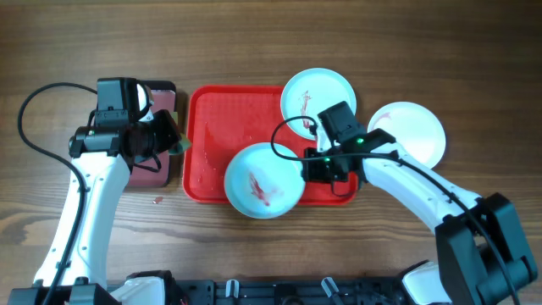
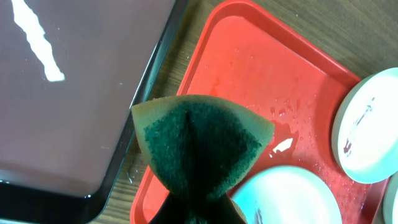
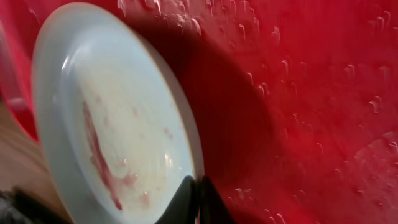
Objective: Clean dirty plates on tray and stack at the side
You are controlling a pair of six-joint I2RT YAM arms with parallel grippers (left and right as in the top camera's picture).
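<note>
The right gripper (image 3: 198,198) is closed to a narrow pinch on the rim of the turquoise plate (image 3: 112,124), its two dark fingertips meeting over the edge nearest the wrist. The plate's bowl spreads away from the fingers, tilted against the red tray (image 3: 311,93), and a dark red smear is seen across its middle. From overhead the same plate lies on this gripper's inner side, at the tray's near edge and partly overhanging the table (image 1: 474,51).

The left gripper (image 2: 199,210) is clamped on a folded green sponge (image 2: 199,146), which fans out ahead of its fingers. The tray's rim lies just beyond the sponge, and the maroon tray (image 2: 74,124) is on the other side.

A second smeared plate (image 1: 318,95) sits beyond the right gripper at the tray's far corner. A white plate (image 1: 406,133) rests off the tray on that gripper's outer side; a faint red smear can be made out near its edge.

The held plate is judged stiff, fairly light and glossy. Droplets are scattered over the tray, so its surface is probably wet and slippery. The raised rim is the only place a two-finger pinch can be taken – the bowl offers nothing to grasp. A one-point hold lets the plate swing or slide, so it is best kept low and braced on the tray while the sponge is pressed in. Whether it would chip if dropped cannot be told
</note>
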